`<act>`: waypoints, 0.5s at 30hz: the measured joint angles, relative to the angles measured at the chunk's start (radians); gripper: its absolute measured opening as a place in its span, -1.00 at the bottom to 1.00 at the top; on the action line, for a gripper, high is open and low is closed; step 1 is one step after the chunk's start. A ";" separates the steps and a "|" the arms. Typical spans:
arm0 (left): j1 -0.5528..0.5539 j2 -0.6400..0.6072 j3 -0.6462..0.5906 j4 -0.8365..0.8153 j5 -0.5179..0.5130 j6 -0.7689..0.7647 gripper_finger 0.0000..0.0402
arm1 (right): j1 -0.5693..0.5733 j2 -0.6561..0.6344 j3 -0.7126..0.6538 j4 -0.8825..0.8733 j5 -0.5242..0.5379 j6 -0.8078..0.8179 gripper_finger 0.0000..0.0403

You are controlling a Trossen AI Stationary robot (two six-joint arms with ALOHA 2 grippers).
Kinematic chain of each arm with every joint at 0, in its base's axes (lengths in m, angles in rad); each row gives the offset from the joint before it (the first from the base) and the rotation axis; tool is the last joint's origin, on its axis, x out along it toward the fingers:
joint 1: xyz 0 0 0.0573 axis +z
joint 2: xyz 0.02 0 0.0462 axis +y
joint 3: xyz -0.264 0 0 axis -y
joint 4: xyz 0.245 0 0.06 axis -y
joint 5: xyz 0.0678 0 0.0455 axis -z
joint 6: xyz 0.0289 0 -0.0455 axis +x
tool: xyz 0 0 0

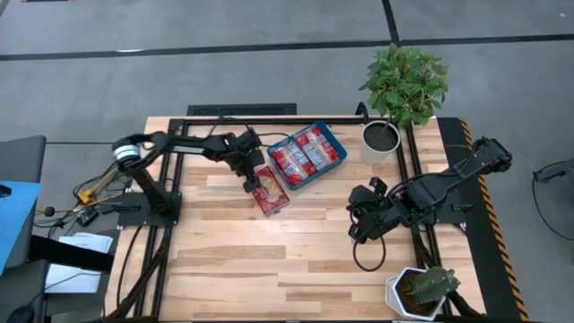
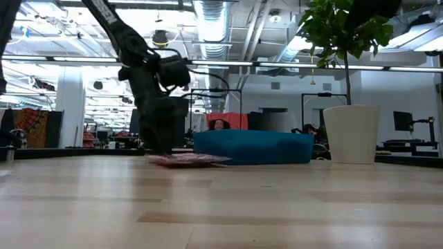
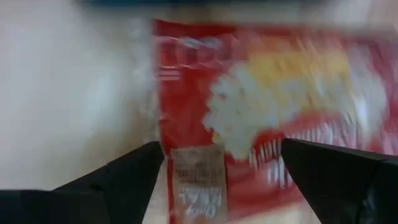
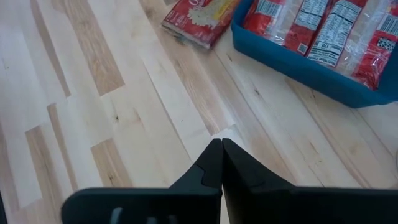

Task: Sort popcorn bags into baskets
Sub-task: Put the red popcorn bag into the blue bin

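Popcorn bag (image 1: pixel 270 190), left gripper (image 1: pixel 250 179) spread above

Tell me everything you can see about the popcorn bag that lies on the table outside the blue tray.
The popcorn bag is a flat, glossy red packet with a cream-yellow popcorn picture and a small white label. It lies flat on the wooden table, just beside the teal tray, apart from the bags inside. The left gripper is at its edge with fingers open; whether they touch it is unclear.
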 joint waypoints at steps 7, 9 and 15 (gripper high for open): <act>-0.004 0.070 0.007 0.001 -0.023 -0.055 0.44 | 0.000 0.000 0.000 -0.008 0.000 0.023 -0.84; -0.014 0.070 0.007 -0.006 -0.049 -0.070 0.24 | 0.000 0.000 0.000 -0.010 0.000 0.022 -0.84; -0.058 0.071 0.005 -0.024 -0.051 -0.058 -0.62 | 0.000 0.000 0.000 -0.013 0.001 0.017 -0.89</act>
